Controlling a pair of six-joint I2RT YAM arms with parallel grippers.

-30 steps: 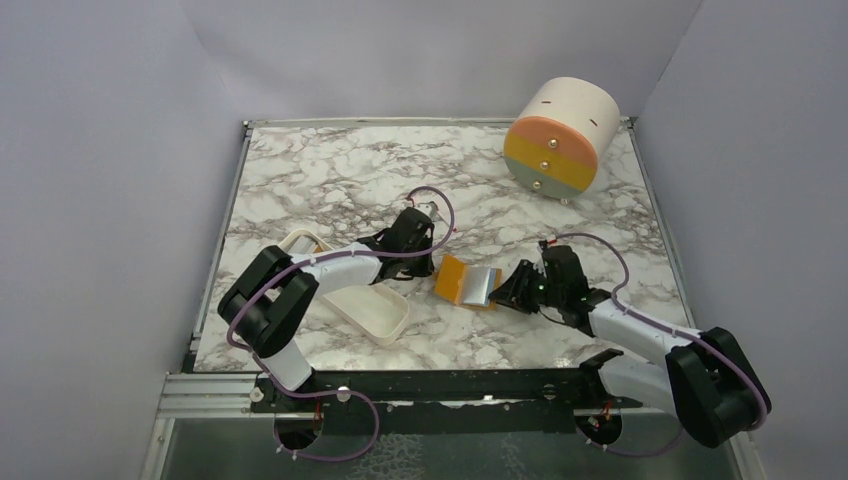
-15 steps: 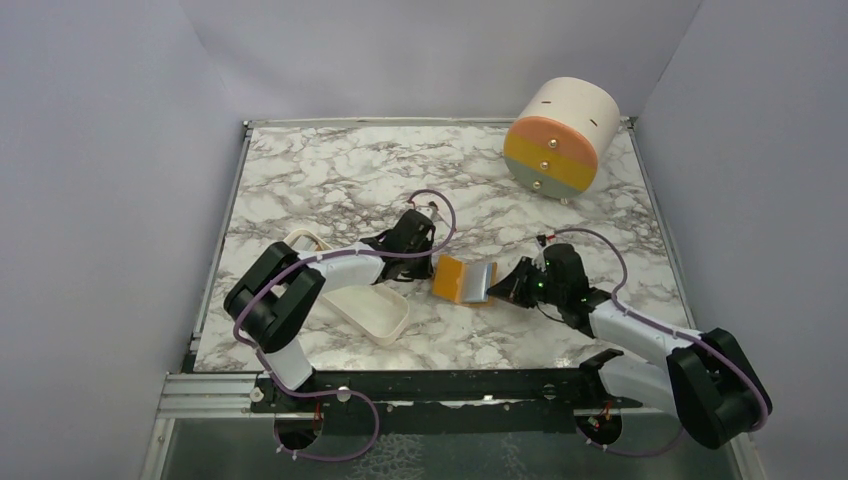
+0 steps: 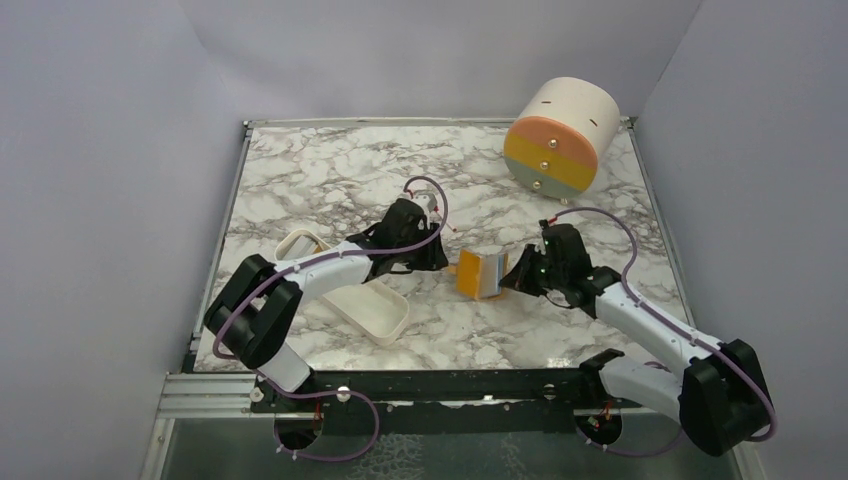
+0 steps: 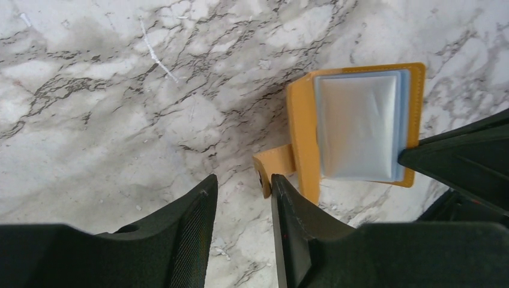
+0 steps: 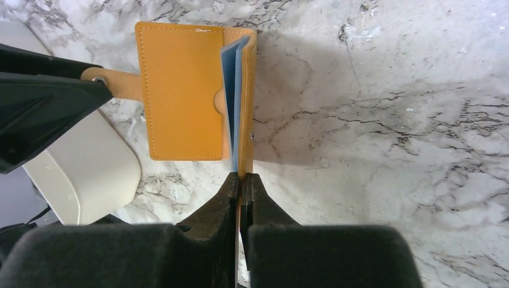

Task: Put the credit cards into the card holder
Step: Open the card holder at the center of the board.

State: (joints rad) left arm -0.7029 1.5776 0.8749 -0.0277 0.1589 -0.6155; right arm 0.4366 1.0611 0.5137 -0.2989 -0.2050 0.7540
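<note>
Orange holder (image 5: 180,90) pinched by cover edge in your right gripper (image 5: 240,180), jaws fully shut. Left gripper (image 4: 240,192) half open, empty, tab (image 4: 273,163) at its tip. Risk: thin pinch slips, holder flops shut.

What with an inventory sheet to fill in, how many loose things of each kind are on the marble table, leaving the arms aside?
card holder: 1
white tray: 1
cream-orange drum: 1
Total: 3
</note>
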